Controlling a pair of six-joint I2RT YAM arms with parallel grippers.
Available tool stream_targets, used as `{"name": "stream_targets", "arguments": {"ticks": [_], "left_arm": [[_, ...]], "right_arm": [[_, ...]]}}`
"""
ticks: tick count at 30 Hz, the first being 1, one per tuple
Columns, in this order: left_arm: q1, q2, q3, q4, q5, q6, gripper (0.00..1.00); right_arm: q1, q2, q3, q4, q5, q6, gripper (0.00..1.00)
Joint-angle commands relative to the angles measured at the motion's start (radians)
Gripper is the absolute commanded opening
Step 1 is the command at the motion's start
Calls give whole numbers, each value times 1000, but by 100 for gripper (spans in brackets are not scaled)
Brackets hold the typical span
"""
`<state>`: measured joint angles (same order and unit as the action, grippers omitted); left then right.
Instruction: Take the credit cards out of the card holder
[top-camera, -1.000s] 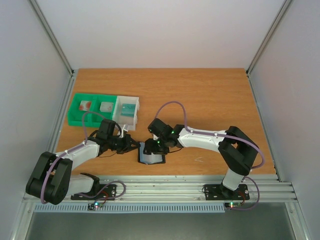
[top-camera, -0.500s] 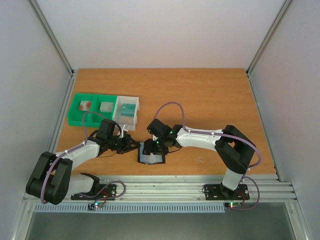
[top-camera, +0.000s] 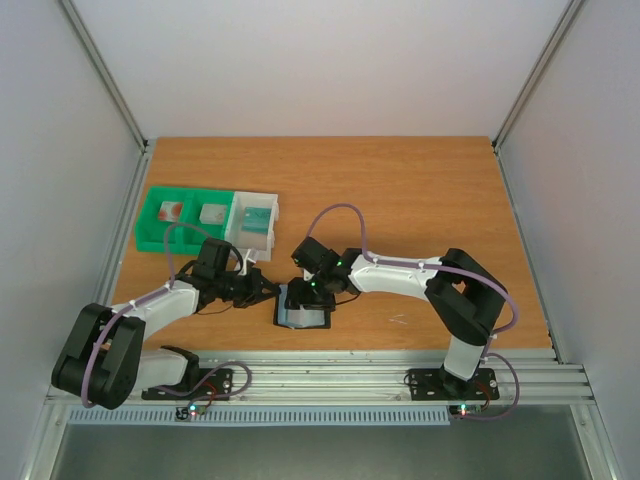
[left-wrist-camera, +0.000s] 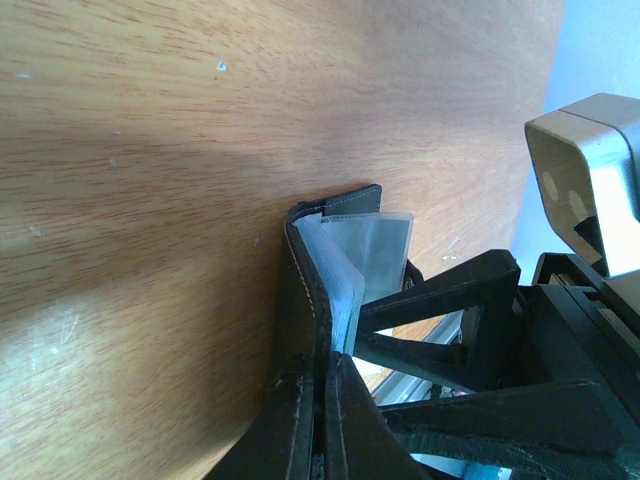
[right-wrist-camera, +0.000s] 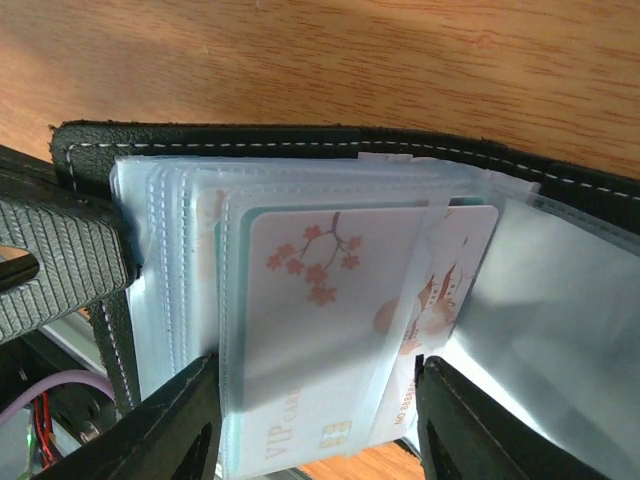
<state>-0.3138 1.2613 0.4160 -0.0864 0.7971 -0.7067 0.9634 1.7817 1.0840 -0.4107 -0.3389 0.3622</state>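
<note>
Black stitched leather covers the card holder (top-camera: 303, 312), which lies opened on the table (top-camera: 420, 200) between the two grippers. The left gripper (left-wrist-camera: 322, 372) is clenched on one edge of that cover, pinning it right at its fingertips. The right gripper (right-wrist-camera: 318, 425) hangs directly over the fanned clear pockets (right-wrist-camera: 520, 290) with its jaws apart, one finger on either side of the foremost credit card (right-wrist-camera: 330, 320), a white one printed with pink blossom; no squeeze on it is visible. The card looks light, thin and stiff, and glossy enough to slip out of a shallow pinch. The floppy pockets will likely try to drag along with it. The best hold is probably the end standing free of the pocket's lip, which appears to be the one nearest the right fingertips. It should be squeezed across the flat faces and drawn straight along the sleeve. Catching pocket film together with the card would tug the whole holder against the left grip.
</note>
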Motion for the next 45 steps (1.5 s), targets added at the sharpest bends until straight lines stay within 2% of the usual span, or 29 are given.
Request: {"name": "stream_targets", "arguments": {"ticks": [1, 20, 31, 39, 45], "left_arm": [[2, 4, 0, 40, 30, 9, 0], [2, 31, 5, 41, 21, 24, 0], [2, 40, 29, 9, 8, 42, 1], [2, -11, 54, -79, -60, 60, 22], [2, -91, 75, -145, -101, 55, 33]], "right_arm": [[6, 0, 14, -46, 58, 0, 52], [6, -99, -3, -209, 208, -39, 48], [6, -205, -71, -282, 329, -46, 37], [-4, -227, -97, -177, 250, -63, 20], [-17, -192, -108, -123, 215, -55, 18]]}}
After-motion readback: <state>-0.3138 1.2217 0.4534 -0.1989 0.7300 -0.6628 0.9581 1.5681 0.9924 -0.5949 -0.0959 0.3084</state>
